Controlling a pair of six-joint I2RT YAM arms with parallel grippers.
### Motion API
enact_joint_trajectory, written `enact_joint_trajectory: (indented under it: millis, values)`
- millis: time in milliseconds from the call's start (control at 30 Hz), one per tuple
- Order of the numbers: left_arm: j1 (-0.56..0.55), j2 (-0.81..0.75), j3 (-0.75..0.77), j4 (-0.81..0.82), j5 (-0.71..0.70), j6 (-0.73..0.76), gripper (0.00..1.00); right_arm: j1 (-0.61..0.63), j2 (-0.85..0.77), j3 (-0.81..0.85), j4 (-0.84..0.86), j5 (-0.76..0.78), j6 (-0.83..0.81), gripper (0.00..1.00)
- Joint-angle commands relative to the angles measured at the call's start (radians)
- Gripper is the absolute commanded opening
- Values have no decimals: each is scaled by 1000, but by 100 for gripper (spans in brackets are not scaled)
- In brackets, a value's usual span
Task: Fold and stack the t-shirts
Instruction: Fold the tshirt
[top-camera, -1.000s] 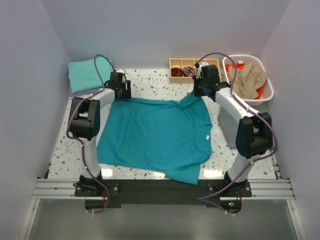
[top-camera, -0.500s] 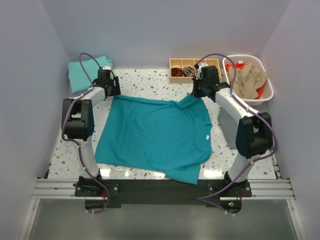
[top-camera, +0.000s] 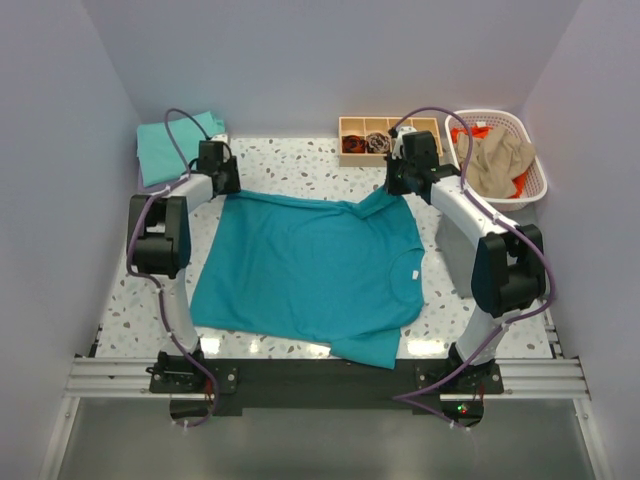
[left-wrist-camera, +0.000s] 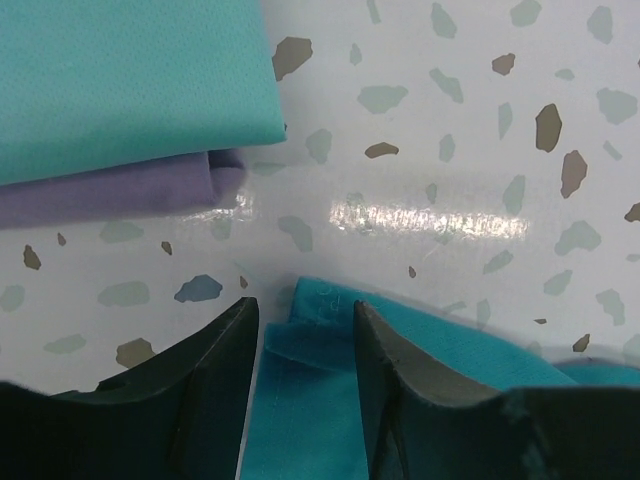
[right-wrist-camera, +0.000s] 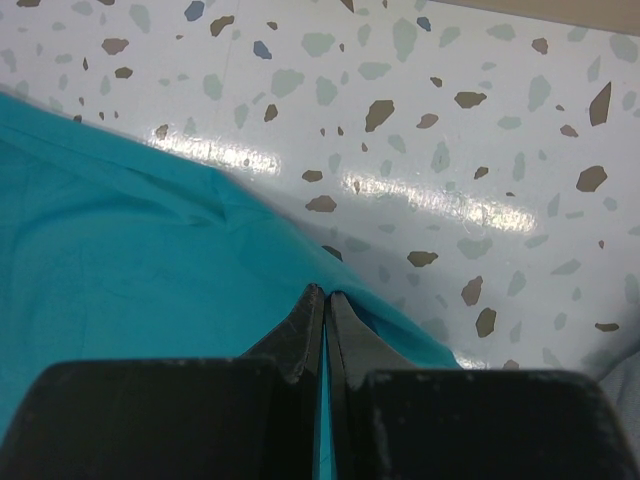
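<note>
The right hand (right-wrist-camera: 326, 296) is clenched on the edge of the teal shirt (top-camera: 310, 270). The left hand (left-wrist-camera: 304, 312) is closing and straddles the shirt's corner. The collar tag (top-camera: 409, 275) is unreadable. An aqua shirt (left-wrist-camera: 130, 70) on a lavender shirt (left-wrist-camera: 110, 190) lies just beyond the left hand.

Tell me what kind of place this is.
Probably a robot test cell in a lab: plain walls box in a speckled table, a left arm and a right arm stand bolted to a metal rail, and a teal shirt lies spread.
</note>
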Motion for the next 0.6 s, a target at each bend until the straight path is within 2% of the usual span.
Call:
enact_joint_trajectory:
  millis: [0, 367, 567]
  values:
    - [0, 19, 37, -2, 20, 0, 46, -1, -28, 8, -2, -4, 6, 0]
    - [0, -4, 42, 2, 25, -2, 31, -1, -48, 4, -15, 29, 4, 0]
    - [2, -65, 11, 22, -10, 3, 18, -1, -64, 2, -40, 42, 4, 0]
